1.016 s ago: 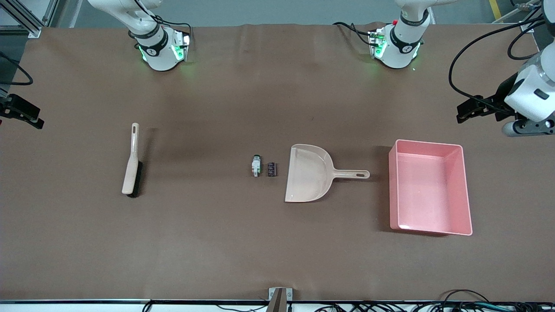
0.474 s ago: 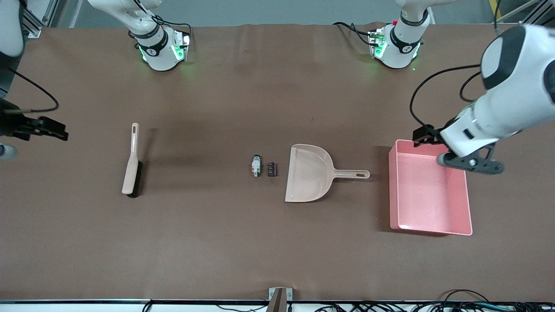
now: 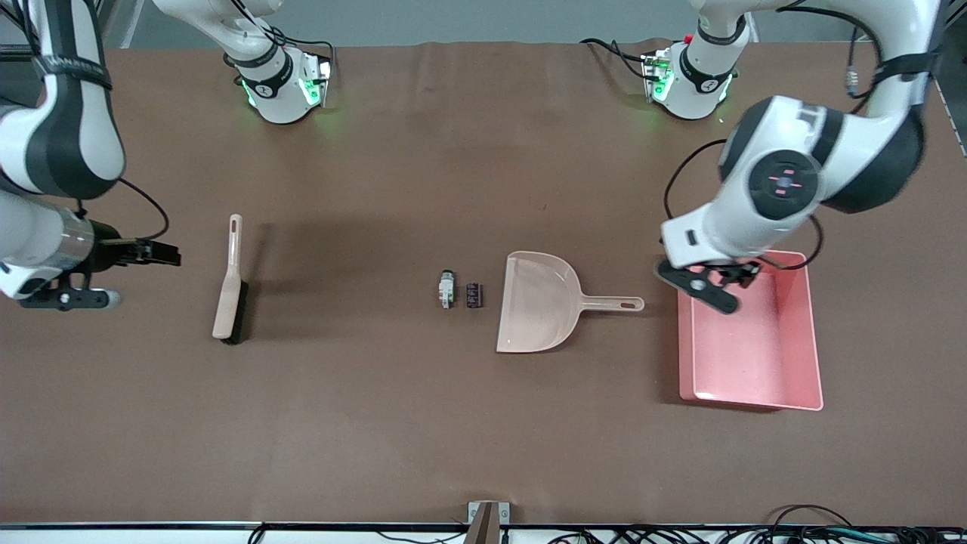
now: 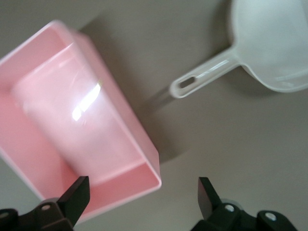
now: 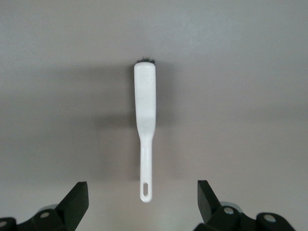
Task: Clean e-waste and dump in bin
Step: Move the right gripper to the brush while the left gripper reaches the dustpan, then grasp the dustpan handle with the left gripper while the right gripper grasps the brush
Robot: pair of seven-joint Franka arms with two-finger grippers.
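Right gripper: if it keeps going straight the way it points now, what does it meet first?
Probably the brush: the open right gripper points at its handle end, nothing between. Its height above the table is unclear.

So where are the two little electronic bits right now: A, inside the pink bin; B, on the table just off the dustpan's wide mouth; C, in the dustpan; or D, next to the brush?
B: both e-waste pieces lie on the table beside the dustpan mouth, toward the right arm's end, apart from it.

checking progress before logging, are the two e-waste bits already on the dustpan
No, both e-waste bits lie on the bare table beside the dustpan, just off its wide open edge.
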